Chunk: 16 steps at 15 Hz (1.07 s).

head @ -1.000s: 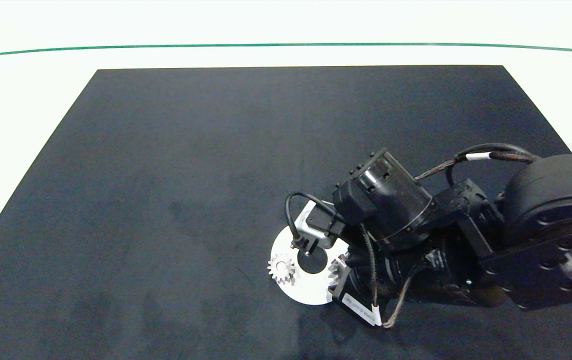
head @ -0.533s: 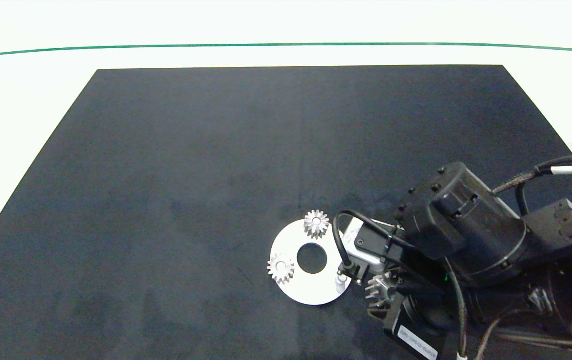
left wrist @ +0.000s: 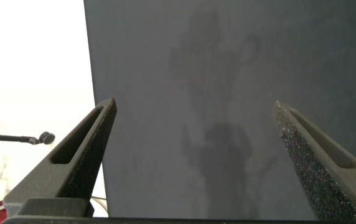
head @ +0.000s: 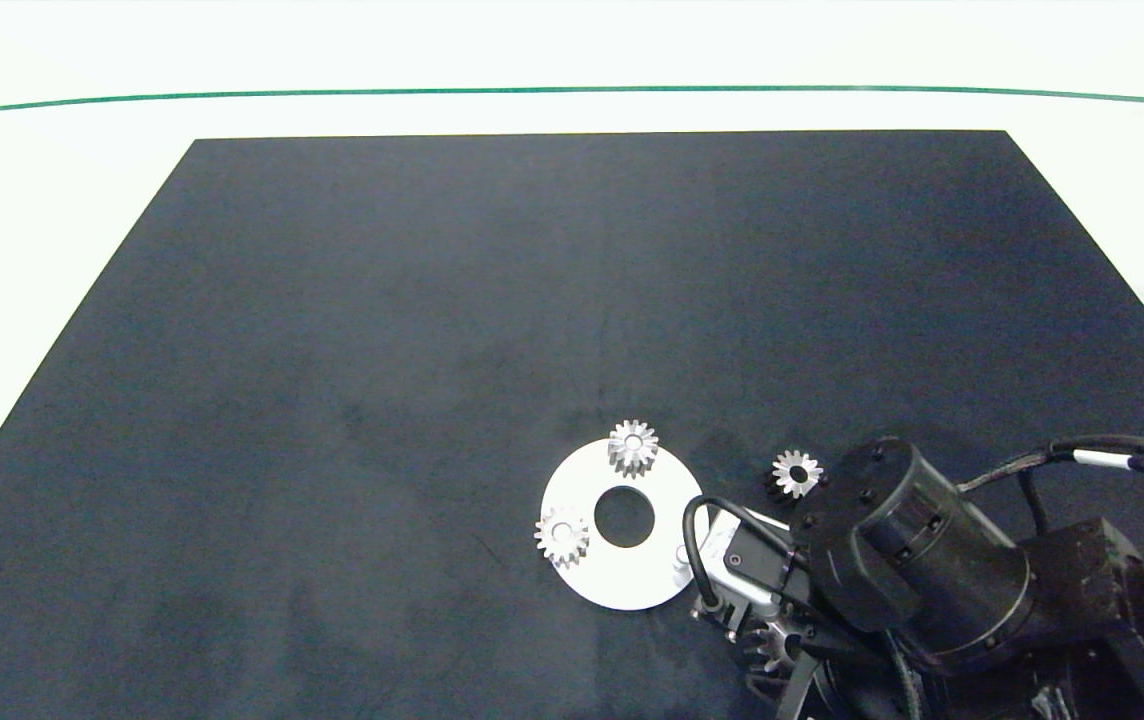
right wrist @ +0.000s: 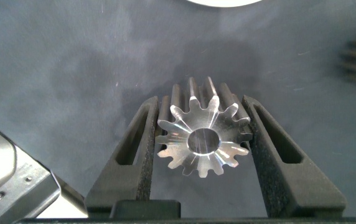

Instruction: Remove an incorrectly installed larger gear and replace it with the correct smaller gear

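The larger gear [right wrist: 203,140], silver with long pointed teeth, sits between the fingers of my right gripper [right wrist: 203,107], which is shut on it. In the head view this gripper [head: 774,650] hangs over the black mat just off the near right of the white disc plate [head: 622,585]. Two small gears [head: 633,447] [head: 562,537] stand on the plate's far and left rim. The smaller gear [head: 796,473] lies loose on the mat to the right of the plate. My left gripper [left wrist: 193,106] is open over the mat's edge, holding nothing.
A black mat [head: 432,300] covers most of the white table. The plate has a round centre hole [head: 624,516] and a bare peg [head: 682,555] at its right rim. My right arm [head: 932,580] fills the near right corner.
My right gripper has carried the larger gear off the plate's right rim toward the near right. That uncovered the far small gear and the loose smaller gear.
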Motion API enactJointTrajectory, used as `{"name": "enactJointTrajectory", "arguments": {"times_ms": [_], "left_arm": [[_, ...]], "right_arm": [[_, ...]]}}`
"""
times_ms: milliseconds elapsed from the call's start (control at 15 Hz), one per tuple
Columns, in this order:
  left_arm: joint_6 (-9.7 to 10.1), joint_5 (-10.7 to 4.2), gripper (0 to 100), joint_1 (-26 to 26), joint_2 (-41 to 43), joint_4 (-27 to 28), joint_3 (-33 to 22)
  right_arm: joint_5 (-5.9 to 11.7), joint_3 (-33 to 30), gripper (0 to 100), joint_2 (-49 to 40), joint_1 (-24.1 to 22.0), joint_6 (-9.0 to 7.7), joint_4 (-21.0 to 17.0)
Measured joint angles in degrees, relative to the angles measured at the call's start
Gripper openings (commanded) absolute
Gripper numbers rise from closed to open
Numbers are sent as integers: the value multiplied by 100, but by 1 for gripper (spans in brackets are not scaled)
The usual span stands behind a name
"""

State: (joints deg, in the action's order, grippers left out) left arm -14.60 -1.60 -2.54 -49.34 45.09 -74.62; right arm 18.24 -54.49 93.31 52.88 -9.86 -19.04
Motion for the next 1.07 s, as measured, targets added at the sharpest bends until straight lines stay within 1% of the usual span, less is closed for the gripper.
{"name": "enactJointTrajectory", "arguments": {"times_ms": [267,333,867,1000,1067], "left_arm": [[0,2,100,0,6,0,0],[0,2,100,0,9,0,0],[5,-5,100,1,26,-9,0],[2,-5,100,1,26,-9,4],[2,-2,100,1,26,-4,9]], "right_arm": [[1,98,28,101,1,2,35],[-9,102,100,101,1,6,37],[-27,98,100,-102,21,20,41],[6,52,100,-295,-2,94,46],[15,-18,100,-445,-93,127,48]]}}
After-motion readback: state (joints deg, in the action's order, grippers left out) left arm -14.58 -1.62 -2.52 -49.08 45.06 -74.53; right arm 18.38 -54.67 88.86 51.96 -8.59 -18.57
